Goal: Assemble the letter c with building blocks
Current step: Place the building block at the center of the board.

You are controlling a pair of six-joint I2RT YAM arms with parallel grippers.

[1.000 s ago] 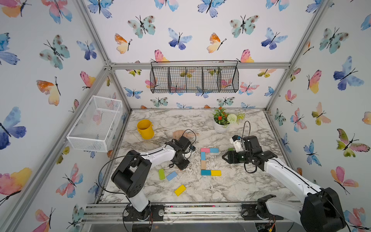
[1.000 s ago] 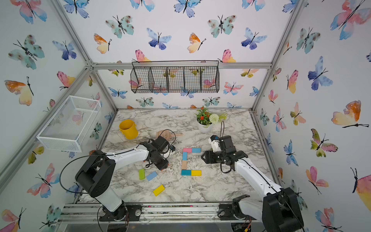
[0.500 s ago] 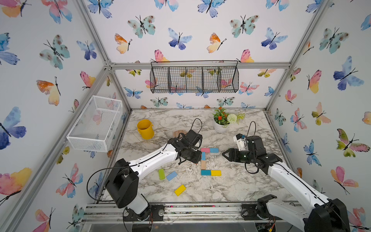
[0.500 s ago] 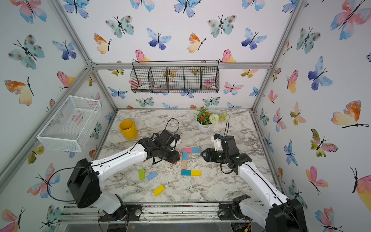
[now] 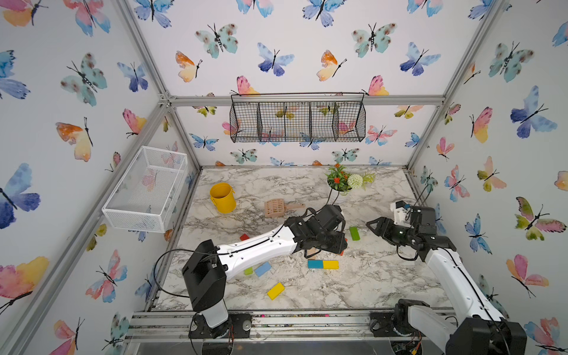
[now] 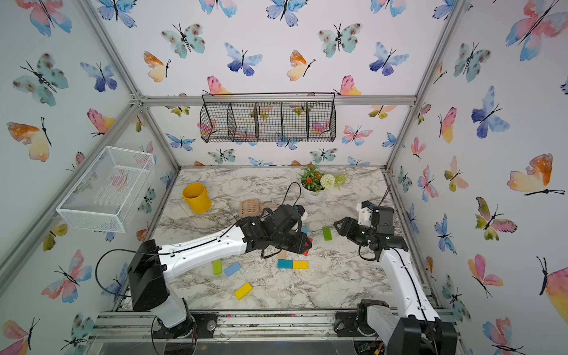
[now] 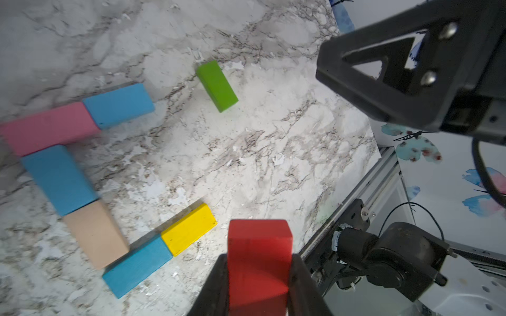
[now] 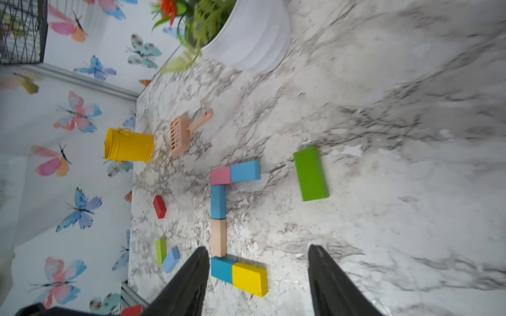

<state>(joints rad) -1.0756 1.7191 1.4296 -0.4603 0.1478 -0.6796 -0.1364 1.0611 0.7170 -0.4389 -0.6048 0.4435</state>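
My left gripper (image 7: pixel 259 255) is shut on a red block (image 7: pixel 260 246) and hangs above the table just right of the block letter; in a top view only a red corner (image 6: pixel 307 244) shows. The letter lies flat: pink (image 8: pixel 220 176), blue (image 8: pixel 245 171), blue (image 8: pixel 218 202), tan (image 8: pixel 218 237), teal (image 8: pixel 221 269) and yellow (image 8: pixel 249 279). In both top views my left arm hides its upper part; teal and yellow (image 5: pixel 322 264) show. A green block (image 5: pixel 354 233) lies right of it. My right gripper (image 5: pixel 370 226) stands open and empty beside the green block.
Loose blocks lie front left: red (image 5: pixel 244 237), lime (image 5: pixel 248 271), light blue (image 5: pixel 262 269), yellow (image 5: pixel 275 290). A yellow bucket (image 5: pixel 222 198), a tan scoop (image 5: pixel 276 208) and a potted plant (image 5: pixel 339 187) stand at the back. A white wire basket (image 5: pixel 147 187) hangs on the left wall.
My left arm has swung right with the red block, from left of the letter to over it. My right gripper has drawn back to the right, uncovering the green block.
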